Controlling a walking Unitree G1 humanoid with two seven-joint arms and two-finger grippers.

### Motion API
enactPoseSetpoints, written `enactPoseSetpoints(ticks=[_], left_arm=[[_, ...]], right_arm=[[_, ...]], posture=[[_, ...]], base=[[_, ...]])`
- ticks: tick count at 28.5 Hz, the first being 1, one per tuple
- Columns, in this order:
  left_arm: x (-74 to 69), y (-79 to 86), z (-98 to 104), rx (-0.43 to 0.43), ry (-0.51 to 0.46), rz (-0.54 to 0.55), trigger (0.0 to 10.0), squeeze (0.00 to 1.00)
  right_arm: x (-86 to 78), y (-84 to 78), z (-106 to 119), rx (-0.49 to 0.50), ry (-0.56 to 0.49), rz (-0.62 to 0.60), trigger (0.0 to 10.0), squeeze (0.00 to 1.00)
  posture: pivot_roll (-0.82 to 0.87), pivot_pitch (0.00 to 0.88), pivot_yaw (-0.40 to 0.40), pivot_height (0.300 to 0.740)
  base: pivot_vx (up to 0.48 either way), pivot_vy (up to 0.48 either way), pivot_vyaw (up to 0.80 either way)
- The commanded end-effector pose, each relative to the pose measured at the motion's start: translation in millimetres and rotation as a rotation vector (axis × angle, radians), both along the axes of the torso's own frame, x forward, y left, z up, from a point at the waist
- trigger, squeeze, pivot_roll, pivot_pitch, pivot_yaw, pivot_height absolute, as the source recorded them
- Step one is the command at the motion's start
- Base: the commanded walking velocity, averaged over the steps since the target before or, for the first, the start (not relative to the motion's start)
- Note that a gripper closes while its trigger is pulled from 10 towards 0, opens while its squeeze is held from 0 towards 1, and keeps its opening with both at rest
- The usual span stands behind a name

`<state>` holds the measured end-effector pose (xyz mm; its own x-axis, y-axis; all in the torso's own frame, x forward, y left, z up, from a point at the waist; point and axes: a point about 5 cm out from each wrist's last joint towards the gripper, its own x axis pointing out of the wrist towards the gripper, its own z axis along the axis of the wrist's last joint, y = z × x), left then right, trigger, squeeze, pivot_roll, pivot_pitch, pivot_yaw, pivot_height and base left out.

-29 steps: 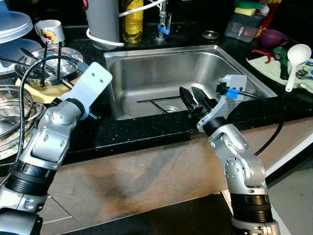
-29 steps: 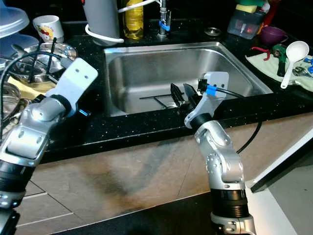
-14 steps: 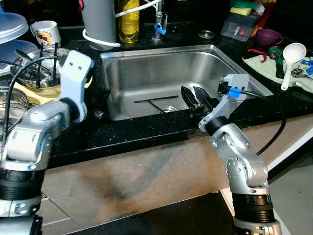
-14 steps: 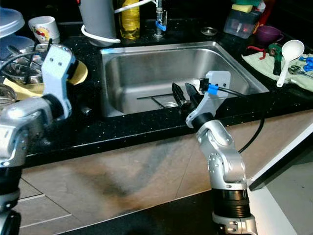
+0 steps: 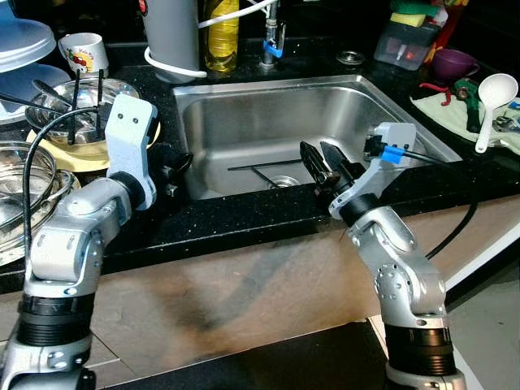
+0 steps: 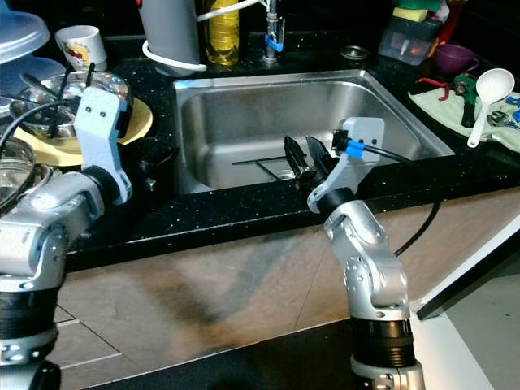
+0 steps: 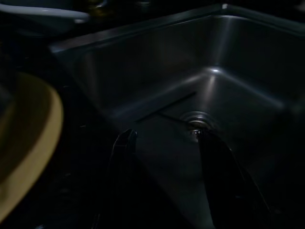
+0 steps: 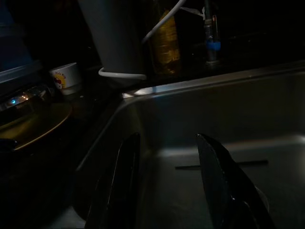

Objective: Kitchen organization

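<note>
At the counter's far left edge sit stacked glass bowls (image 5: 20,191), brittle and slick, best taken by the rim. Just behind them a steel bowl (image 5: 77,101) rests on a yellow plate (image 6: 150,118) and holds dark-handled utensils (image 5: 75,106) standing upright. The bowl looks light and stiff, but the loose utensils would likely tip if it were lifted by one side. A grip on the rim away from them seems safest. A white mug (image 5: 84,50) stands near the back left corner.

The left gripper (image 7: 164,164) hangs over the counter strip beside the sink's left wall, its fingers parted with nothing between them, pointing toward the drain.

The steel sink (image 5: 244,110) fills the middle of the counter. On its floor, near the drain (image 5: 280,180), lies a thin dark stick (image 5: 252,165), perhaps a chopstick or skewer. It looks light and rigid, and lying flat on smooth metal it would probably slide or roll. Pinching it at mid-length looks the best hold.

The right gripper (image 5: 323,166) hovers over the sink's front edge, its fingers spread and empty, aimed into the basin.

On a cloth (image 5: 455,114) at the right edge lies a white ladle (image 5: 491,101), light, with a long handle to grasp.
</note>
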<state>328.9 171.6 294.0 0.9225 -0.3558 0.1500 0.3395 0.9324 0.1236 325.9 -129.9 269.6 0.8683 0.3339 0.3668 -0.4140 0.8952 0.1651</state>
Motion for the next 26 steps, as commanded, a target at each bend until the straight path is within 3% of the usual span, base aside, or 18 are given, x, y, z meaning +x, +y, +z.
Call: enactPoseSetpoints(ticks=[1,10,12,14,15,16,19,20,21,22,26], left_arm=[[-3.3,-7.7,-1.0,0.0,-0.007,-0.023,10.0,0.0],[-6.5,-18.2,-6.6,0.021,0.003,-0.063,10.0,0.0],[-19.8,-27.8,-2.6,-0.049,-0.045,-0.255,10.0,0.0],[-19.8,-27.8,-2.6,-0.049,-0.045,-0.255,10.0,0.0],[-31.2,-27.9,3.3,-0.142,-0.057,-0.392,10.0,0.0],[-42.0,-26.2,4.6,-0.174,-0.043,-0.512,10.0,0.0],[-48.8,-24.7,4.8,-0.187,-0.027,-0.582,10.0,0.0],[-58.5,-21.1,-5.1,-0.102,0.034,-0.654,10.0,0.0],[-58.5,-21.1,-5.1,-0.102,0.034,-0.654,10.0,0.0],[-66.8,-18.0,-14.7,-0.028,0.092,-0.699,10.0,0.0],[-83.1,-15.5,-27.2,0.058,0.182,-0.778,10.0,0.0]], right_arm=[[-2.4,-0.9,-3.7,0.012,0.016,0.001,10.0,0.0],[-4.0,0.0,-5.4,0.02,0.023,0.002,10.0,0.0],[-5.8,0.2,-5.9,0.039,0.026,0.024,10.0,0.0],[-5.8,0.2,-5.9,0.039,0.026,0.024,10.0,0.0],[-6.7,0.2,-5.7,0.049,0.025,0.04,10.0,0.0],[-7.4,0.1,-5.4,0.055,0.023,0.052,10.0,0.0],[-8.1,0.3,-5.4,0.058,0.023,0.061,10.0,0.0],[-8.6,0.5,-5.4,0.058,0.022,0.067,10.0,0.0],[-8.6,0.5,-5.4,0.058,0.022,0.067,10.0,0.0],[-9.1,0.7,-5.5,0.058,0.022,0.07,10.0,0.0],[-10.1,1.5,-5.9,0.059,0.021,0.076,10.0,0.0]], posture=[[-0.08,0.192,-0.036,0.74],[-0.08,0.194,-0.035,0.74],[-0.08,0.195,-0.037,0.74],[-0.08,0.195,-0.037,0.74],[-0.08,0.195,-0.037,0.74],[-0.08,0.195,-0.037,0.74],[-0.08,0.194,-0.035,0.74],[-0.08,0.194,-0.035,0.74],[-0.08,0.194,-0.035,0.74],[-0.08,0.194,-0.035,0.74],[-0.07,0.186,-0.034,0.74]], base=[[0.0,0.0,0.0],[0.0,0.0,0.0],[0.0,0.0,0.0],[0.0,0.0,0.0],[0.0,0.0,0.0],[0.0,0.0,0.0],[0.0,0.0,0.0],[0.0,0.0,0.0],[0.0,0.0,0.0],[0.0,0.0,0.0],[0.0,0.0,0.0]])
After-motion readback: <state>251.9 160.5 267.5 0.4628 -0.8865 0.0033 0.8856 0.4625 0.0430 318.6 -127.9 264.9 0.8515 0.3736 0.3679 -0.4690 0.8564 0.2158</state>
